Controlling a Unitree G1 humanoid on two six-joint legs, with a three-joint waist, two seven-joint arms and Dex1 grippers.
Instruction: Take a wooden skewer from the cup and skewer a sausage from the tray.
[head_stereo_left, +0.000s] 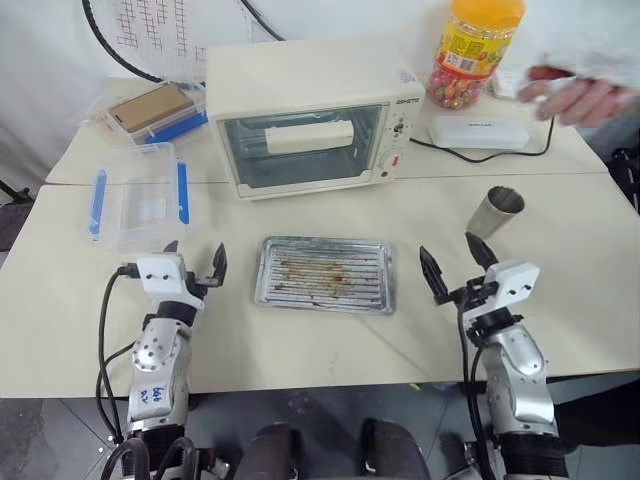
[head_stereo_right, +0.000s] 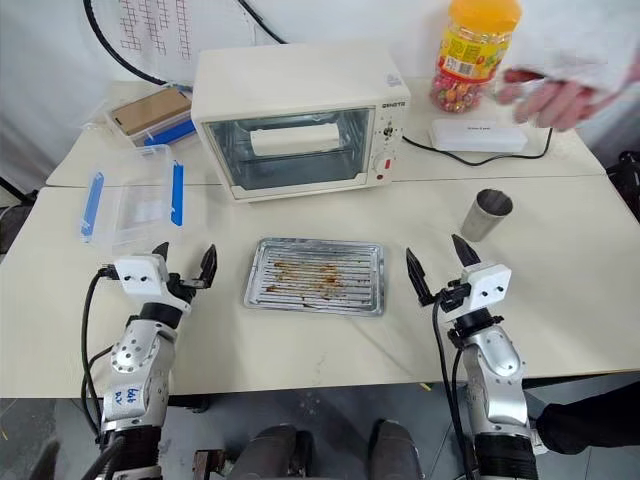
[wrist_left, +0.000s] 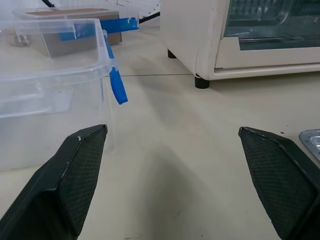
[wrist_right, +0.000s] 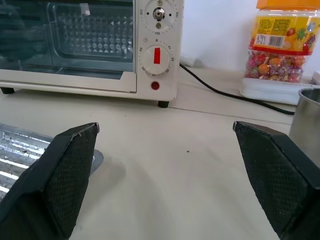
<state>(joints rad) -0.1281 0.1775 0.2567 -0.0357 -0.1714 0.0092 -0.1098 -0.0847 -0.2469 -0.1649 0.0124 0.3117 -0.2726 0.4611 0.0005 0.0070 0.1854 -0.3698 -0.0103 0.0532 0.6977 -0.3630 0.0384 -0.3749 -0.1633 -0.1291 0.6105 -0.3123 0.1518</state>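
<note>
Two grippers low over the cream table (head_stereo_left: 330, 350), both spread wide, nothing held. Left gripper (head_stereo_left: 195, 262) just left of the tray (head_stereo_left: 325, 274), close to the front corner of the clear plastic box with blue clips (head_stereo_left: 140, 195). Right gripper (head_stereo_left: 456, 262) just right of the tray, cup (head_stereo_left: 496, 212) near, slightly beyond and to its right. From the right wrist: fingertips (wrist_right: 75, 165) far apart, tray edge beside one, cup wall at the frame edge beside the other. From the left wrist: fingertips (wrist_left: 82, 170) equally far apart, box wall close ahead, tray corner at the frame edge.

Tray flat on the table in front of the toaster oven (head_stereo_left: 305, 115), centred between the arms. Ridged bottom with brown stains, no sausage visible in it. Cup upright, open mouth facing up, well right of the tray; cannot tell whether any skewer is inside.

Oven door shut, pale block visible behind the glass. Yellow-lidded candy jar (head_stereo_left: 470, 50) behind and right of the oven, white box next to it, black cable from the oven running past it. Person's hand (head_stereo_left: 580, 95) at the far right edge above the white box, blurred. Second box holding a brown item (head_stereo_left: 150, 108) at far left behind the clip box.
</note>
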